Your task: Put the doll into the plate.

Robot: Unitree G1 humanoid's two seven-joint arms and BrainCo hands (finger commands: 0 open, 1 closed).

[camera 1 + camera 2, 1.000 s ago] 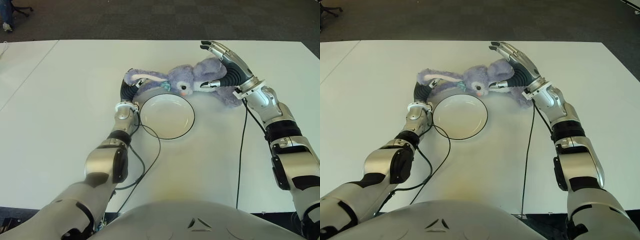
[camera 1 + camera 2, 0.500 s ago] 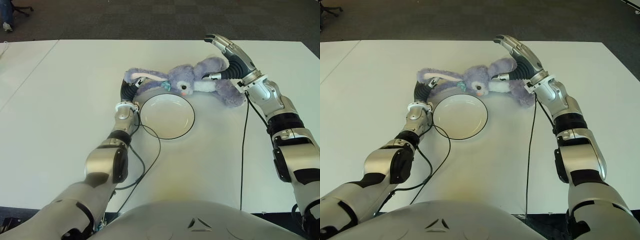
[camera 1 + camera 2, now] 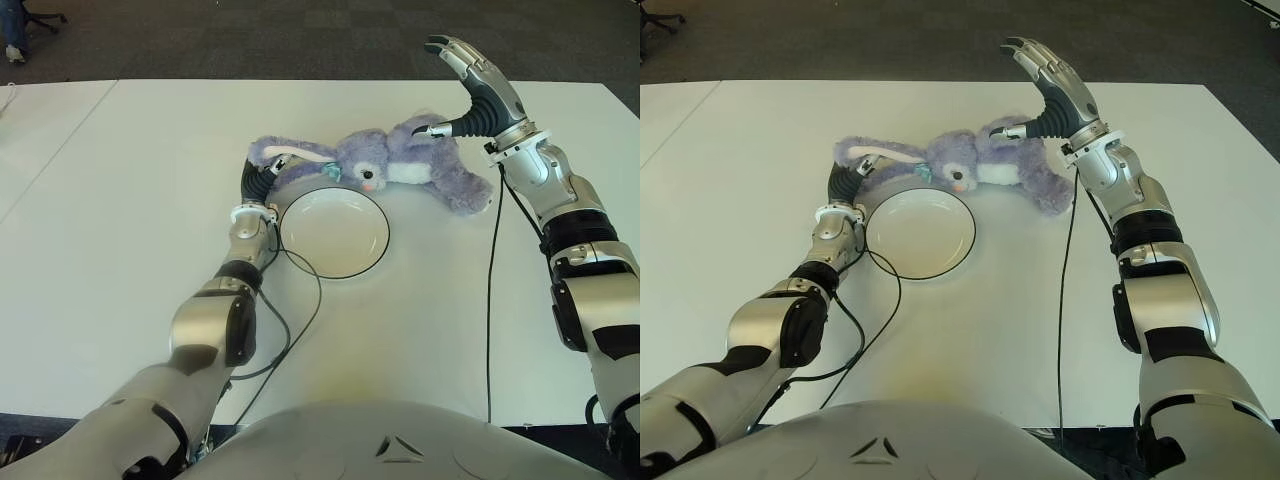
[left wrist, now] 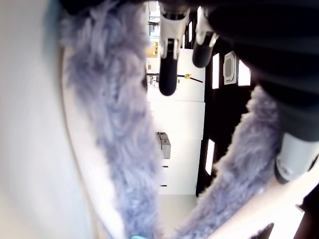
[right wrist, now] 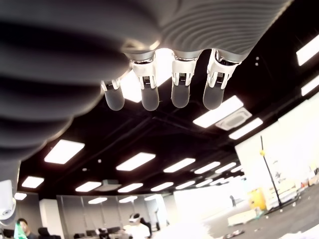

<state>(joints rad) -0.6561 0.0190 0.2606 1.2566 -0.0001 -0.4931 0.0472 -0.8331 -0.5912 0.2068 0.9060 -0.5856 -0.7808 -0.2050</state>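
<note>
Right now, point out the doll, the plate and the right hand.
doll (image 3: 372,160): left eye view, on its head.
plate (image 3: 333,231): left eye view, on its bare white centre.
right hand (image 3: 478,92): left eye view, on the palm, fingers spread.

No readable text, labels, brands or numbers on anything in view.
</note>
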